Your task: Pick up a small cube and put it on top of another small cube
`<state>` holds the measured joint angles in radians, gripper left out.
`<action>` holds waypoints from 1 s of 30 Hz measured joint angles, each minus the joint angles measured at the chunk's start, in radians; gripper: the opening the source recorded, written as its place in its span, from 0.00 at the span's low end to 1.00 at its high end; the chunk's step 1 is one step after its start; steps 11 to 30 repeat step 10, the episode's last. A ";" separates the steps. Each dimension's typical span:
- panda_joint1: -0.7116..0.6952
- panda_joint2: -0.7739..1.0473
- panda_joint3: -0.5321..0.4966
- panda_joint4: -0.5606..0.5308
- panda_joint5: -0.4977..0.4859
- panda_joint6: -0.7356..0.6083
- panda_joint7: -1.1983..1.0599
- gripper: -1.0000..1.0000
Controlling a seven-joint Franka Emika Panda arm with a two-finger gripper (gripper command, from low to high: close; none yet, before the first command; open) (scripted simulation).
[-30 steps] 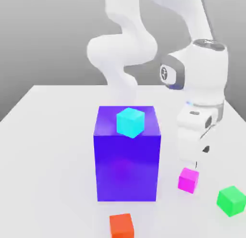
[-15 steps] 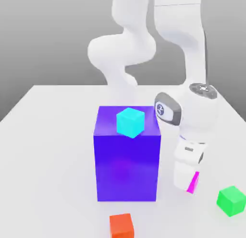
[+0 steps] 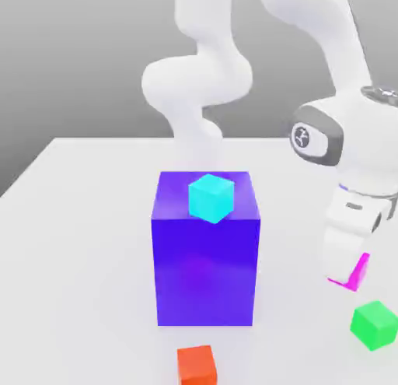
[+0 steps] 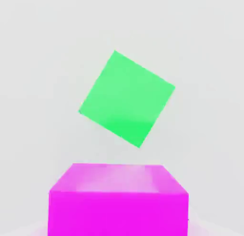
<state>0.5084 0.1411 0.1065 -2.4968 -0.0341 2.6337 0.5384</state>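
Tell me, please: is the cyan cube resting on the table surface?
No, in the exterior view the cyan cube sits on top of the big blue-violet block, well above the white table.

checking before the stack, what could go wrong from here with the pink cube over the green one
1. The pincer holds the pink cube above the table; a weak grip could drop it short.
2. The green cube sits rotated relative to the pink one in the hand view, so a misaligned release may leave it overhanging or sliding off.
3. A hard descent could knock the green cube away.
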 joint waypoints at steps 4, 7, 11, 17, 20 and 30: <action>0.019 0.088 -0.009 0.079 -0.011 0.011 0.061 0.00; 0.030 0.178 -0.022 0.089 -0.031 0.091 0.079 1.00; 0.030 0.178 -0.022 0.089 -0.031 0.091 0.079 1.00; 0.030 0.178 -0.022 0.089 -0.031 0.091 0.079 1.00; 0.030 0.178 -0.022 0.089 -0.031 0.091 0.079 1.00; 0.030 0.178 -0.022 0.089 -0.031 0.091 0.079 1.00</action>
